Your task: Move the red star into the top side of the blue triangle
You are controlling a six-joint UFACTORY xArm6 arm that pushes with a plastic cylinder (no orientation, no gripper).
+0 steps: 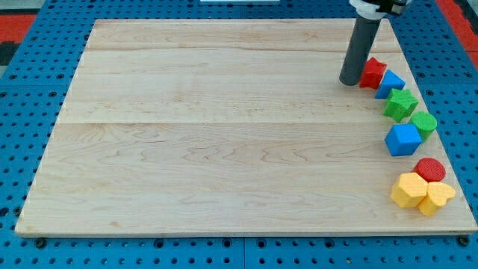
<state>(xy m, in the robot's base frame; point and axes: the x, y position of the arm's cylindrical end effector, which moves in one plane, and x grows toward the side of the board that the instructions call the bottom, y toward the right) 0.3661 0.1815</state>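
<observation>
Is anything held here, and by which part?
Nothing is held. My tip sits just at the view's left of the red star, beside the blue triangle.

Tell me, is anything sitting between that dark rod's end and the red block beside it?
No. In the camera view, my tip sits just left of the red star, apparently touching or nearly so, nothing between. The blue triangle adjoins the star's right.

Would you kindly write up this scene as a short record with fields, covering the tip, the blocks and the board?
tip: my tip, dark rod end, at the left side of the red star block, apparently touching
target: blue triangle block, lower right of the star, touching it
neighbours: green block, second green block, blue cube
bottom-right cluster: red cylinder, yellow block, second yellow block
surface: light wooden board
</observation>
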